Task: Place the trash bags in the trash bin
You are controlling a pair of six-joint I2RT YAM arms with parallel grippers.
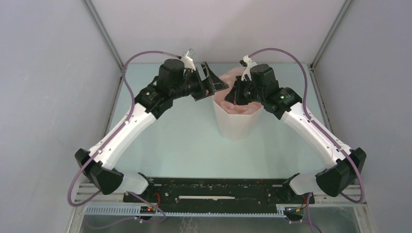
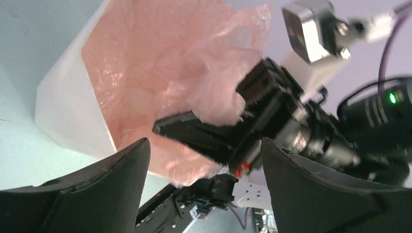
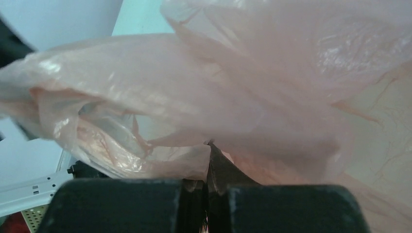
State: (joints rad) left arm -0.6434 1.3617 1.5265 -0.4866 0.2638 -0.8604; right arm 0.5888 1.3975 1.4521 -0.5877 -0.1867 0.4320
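R gripper [image 3: 210,180] pinching bag [image 3: 233,87]: wrist cams only

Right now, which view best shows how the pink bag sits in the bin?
Left wrist: it looks into the trash bin, showing the trash bag inside it, film bunched above the rim and pinched by the right gripper. Top external shows only pink at the mouth; right wrist shows just film close up.

White left arm [image 1: 127,130] and white right arm [image 1: 311,127] reach far and inward (tips nearly meeting); black left gripper [image 1: 211,85] gapes, black right gripper [image 3: 208,187] clamps wrinkly pale-pink plastic bag [image 2: 160,73].
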